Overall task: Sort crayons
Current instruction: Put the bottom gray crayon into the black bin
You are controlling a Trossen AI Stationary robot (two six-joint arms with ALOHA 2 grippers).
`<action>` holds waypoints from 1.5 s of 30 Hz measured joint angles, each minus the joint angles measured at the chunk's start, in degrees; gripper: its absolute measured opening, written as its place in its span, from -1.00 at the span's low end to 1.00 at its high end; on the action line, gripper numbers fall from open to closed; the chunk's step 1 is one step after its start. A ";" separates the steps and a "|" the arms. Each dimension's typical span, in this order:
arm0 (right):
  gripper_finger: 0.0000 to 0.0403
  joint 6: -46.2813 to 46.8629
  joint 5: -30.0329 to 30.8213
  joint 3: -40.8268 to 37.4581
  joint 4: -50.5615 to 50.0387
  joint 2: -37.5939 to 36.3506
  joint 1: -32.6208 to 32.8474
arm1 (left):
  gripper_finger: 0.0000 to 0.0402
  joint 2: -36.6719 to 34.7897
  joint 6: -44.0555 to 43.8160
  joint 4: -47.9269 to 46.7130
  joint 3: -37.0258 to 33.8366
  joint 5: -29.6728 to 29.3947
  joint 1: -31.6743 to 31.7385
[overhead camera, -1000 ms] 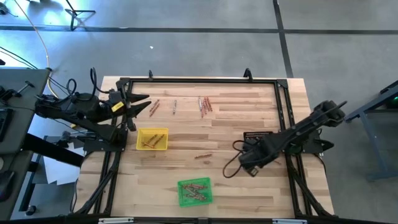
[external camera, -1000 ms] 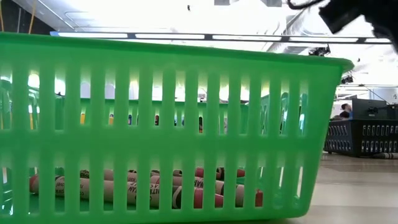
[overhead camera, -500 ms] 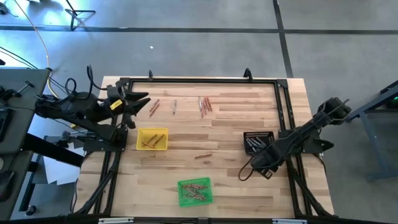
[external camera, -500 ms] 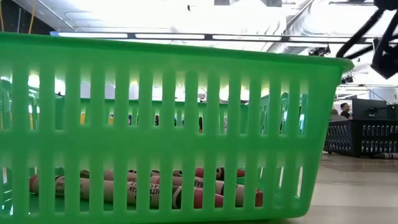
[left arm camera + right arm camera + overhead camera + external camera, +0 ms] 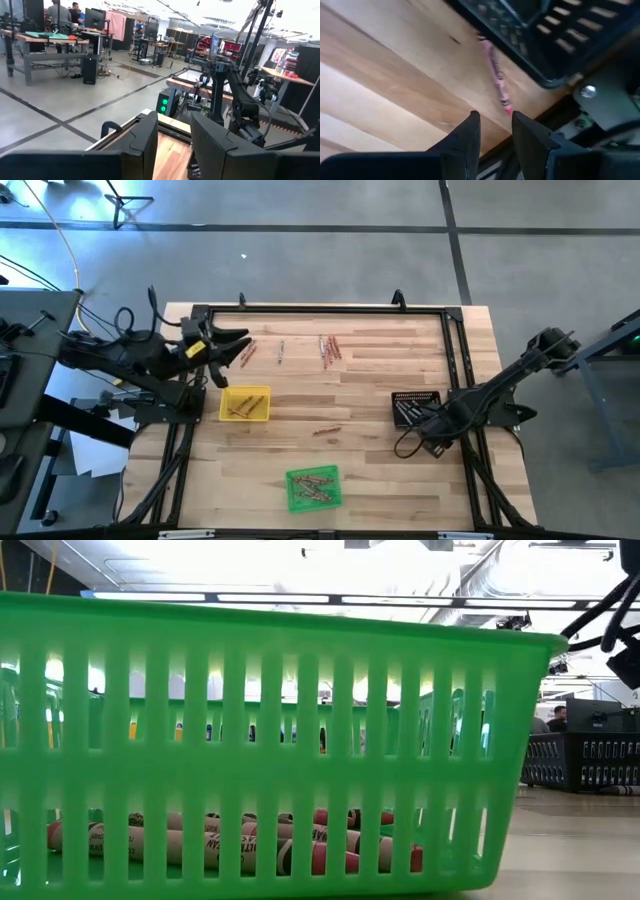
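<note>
Hovering my right pincer [image 5: 495, 132], slightly spread, over a stray pink crayon [image 5: 496, 80] beside the black tray [image 5: 555, 35], I risk nudging it against the frame; left pincer [image 5: 174, 145] moves spread, upper left.

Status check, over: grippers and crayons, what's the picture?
Left gripper open, empty, high above the table. Right gripper open, empty; pink crayon ahead, by black tray. Nothing blocking.

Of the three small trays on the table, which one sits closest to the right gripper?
The black tray, at the table's right side beside the right gripper. The yellow tray and the green tray lie farther left.
</note>
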 joint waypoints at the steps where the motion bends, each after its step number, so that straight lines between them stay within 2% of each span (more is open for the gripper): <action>1: -0.47 -0.04 -0.01 -0.29 0.89 -0.26 0.00 | -0.49 0.67 -0.02 0.62 0.00 0.01 0.00; 10: -0.47 -1.53 -0.04 -3.63 6.03 -0.41 -0.81 | -0.49 6.01 0.04 5.10 0.00 0.02 -0.01; 14: -0.47 -0.99 2.70 -4.59 6.08 -0.41 -2.39 | -0.49 7.43 0.02 5.33 0.00 0.02 0.00; 27: -0.47 -1.07 4.26 -4.59 9.25 -0.39 -8.43 | -0.49 8.52 0.04 7.02 0.00 0.02 -0.05; 35: -0.47 -0.19 10.50 -4.59 11.12 -0.39 -11.74 | -0.49 8.52 0.08 6.91 0.00 0.02 -0.04; 45: -0.47 -8.69 11.44 -4.59 14.24 0.98 -13.70 | -0.49 8.52 0.12 6.40 0.00 0.04 -0.04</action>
